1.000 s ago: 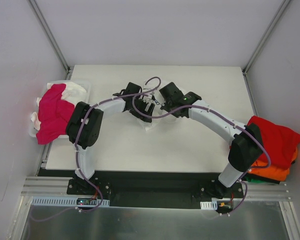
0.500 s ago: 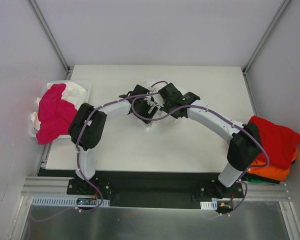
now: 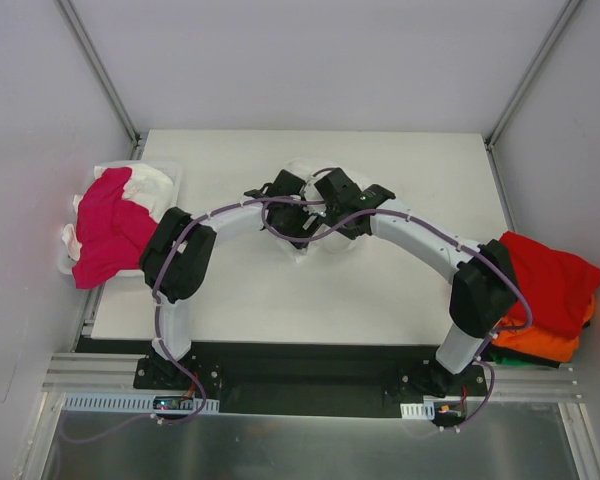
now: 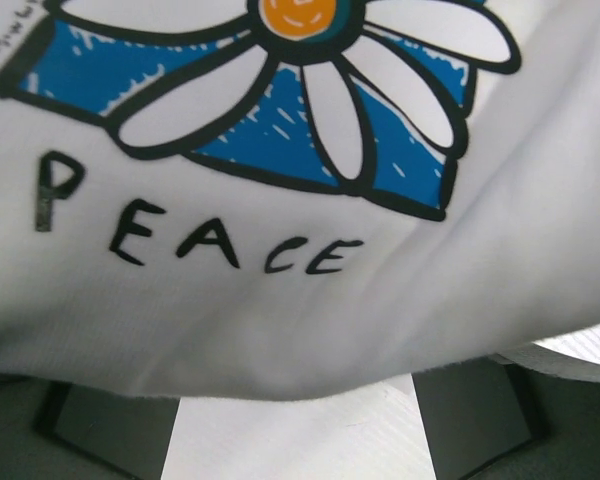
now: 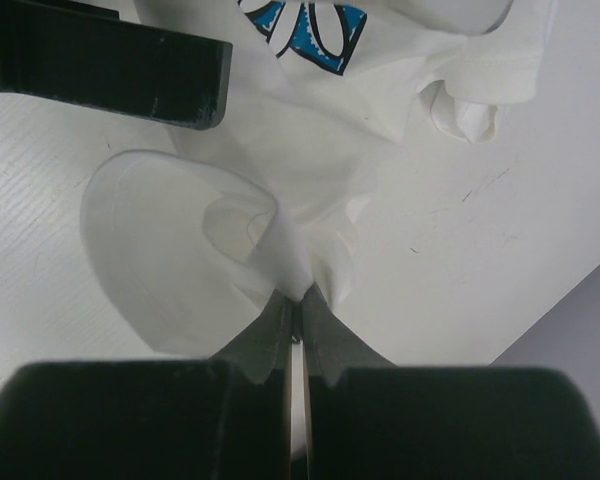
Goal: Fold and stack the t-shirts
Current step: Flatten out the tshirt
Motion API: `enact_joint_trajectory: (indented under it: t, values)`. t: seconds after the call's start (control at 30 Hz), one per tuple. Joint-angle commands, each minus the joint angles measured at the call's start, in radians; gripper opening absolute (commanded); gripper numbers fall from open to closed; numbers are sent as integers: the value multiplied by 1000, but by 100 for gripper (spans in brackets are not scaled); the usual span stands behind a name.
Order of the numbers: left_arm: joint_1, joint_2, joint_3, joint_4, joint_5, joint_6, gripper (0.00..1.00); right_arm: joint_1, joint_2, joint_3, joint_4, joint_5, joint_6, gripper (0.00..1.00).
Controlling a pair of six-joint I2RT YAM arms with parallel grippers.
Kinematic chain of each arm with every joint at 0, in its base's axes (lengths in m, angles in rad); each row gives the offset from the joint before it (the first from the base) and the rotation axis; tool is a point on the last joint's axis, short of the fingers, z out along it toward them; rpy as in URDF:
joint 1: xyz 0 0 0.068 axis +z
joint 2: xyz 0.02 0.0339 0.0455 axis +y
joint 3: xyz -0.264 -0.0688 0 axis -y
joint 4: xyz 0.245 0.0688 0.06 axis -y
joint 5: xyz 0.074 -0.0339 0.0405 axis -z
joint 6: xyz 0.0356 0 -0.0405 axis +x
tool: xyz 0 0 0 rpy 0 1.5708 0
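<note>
With the right hand (image 5: 295,312) clamped on the crumpled white PEACE tee (image 5: 310,150) and the left hand (image 4: 295,435) spread apart beside it, the job looks midway: red-and-orange stack (image 3: 545,290) done off right, pink tee (image 3: 105,225) waiting left.

White table (image 3: 400,290) between pale grey walls (image 3: 280,60).

Both arms reach in and nearly meet over the middle of the table: left arm (image 3: 230,215) bends at the elbow and runs right, right arm (image 3: 420,240) arcs up and left. Left gripper (image 4: 290,435) has its jaws spread wide, pointing down. Right gripper (image 5: 298,312) is clamped tight, pinching a fold of the white t-shirt (image 5: 180,250).
</note>
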State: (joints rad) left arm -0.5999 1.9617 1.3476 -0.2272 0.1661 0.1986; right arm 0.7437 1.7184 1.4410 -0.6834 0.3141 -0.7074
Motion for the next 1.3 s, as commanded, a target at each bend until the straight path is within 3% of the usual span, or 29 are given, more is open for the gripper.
enact_joint_trajectory:
  t: [0.0,0.37,0.83,0.97,1.0,1.27]
  values:
    - [-35,-35,28,-8,70,33,80,-1,-11,9,21,13,19,1]
    - [-58,-67,25,-12,112,33,79,-1,4,10,21,0,26,1]
    - [-83,16,39,-14,99,70,39,-1,10,2,19,-12,29,1]
    - [-83,40,39,-14,96,81,17,2,9,4,18,-17,31,1]
    - [-83,45,39,-15,89,82,0,2,9,2,16,-14,31,1]
    - [-83,11,28,-14,7,93,0,0,-22,-17,22,20,22,1]
